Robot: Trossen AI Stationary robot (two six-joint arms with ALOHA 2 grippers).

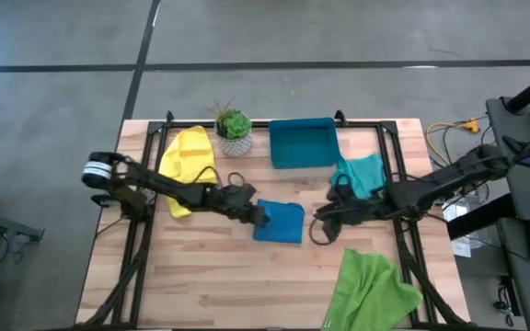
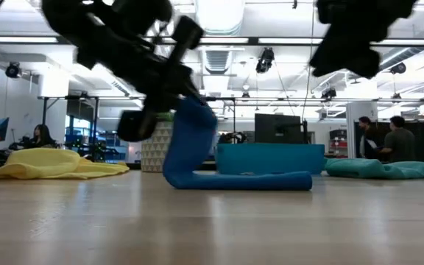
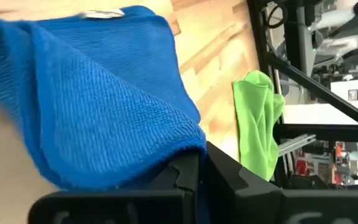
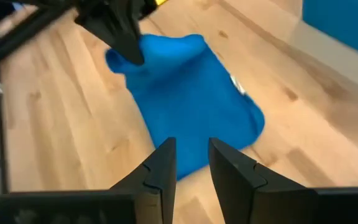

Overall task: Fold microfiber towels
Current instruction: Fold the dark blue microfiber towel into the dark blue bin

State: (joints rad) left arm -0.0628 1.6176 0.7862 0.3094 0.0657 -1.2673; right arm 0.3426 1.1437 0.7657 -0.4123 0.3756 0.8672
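Blue towel (image 1: 279, 222) sits mid-table from above, its left edge pinched in my left gripper (image 1: 258, 214). Low down, that edge stands lifted; it may slip out. My right gripper (image 4: 191, 163), jaws slightly apart and empty, hovers near.

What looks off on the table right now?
The green towel hangs crumpled over the table's near edge. The left gripper holds the blue towel's edge lifted; the right gripper is empty beside it.
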